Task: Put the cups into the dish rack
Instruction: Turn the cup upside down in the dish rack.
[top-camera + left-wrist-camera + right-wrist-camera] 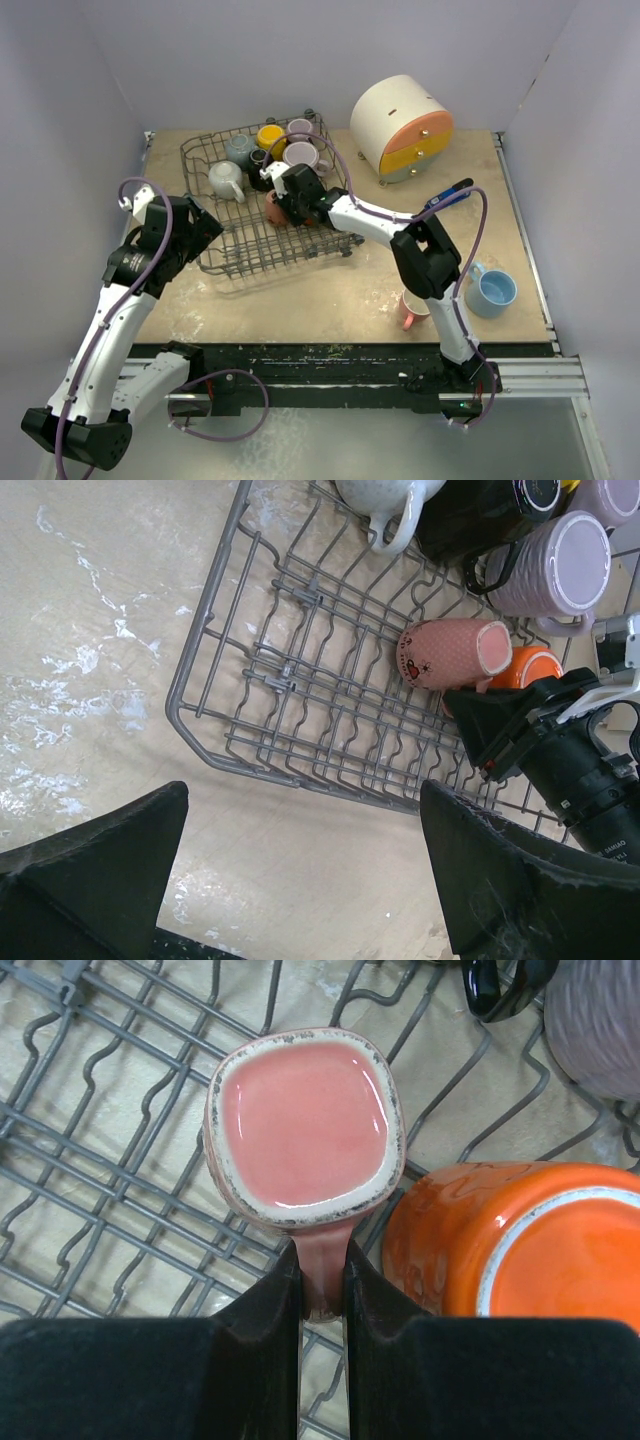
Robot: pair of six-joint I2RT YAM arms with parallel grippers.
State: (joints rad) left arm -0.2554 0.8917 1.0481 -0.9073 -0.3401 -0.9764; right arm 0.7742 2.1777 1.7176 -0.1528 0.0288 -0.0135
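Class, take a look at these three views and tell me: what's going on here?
The right pincer is shut on the handle of a pink mug, holding it inside the rack beside an orange mug. The left pincer is open and empty, near the rack's corner. A grey mug and others sit in the rack's far half; a blue mug and a reddish mug are on the table, not yet loaded.

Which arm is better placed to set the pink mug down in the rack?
Right. The right gripper is shut on the handle of the pink mug, over the dish rack beside the orange mug. The left gripper hangs open and empty by the rack's near corner.
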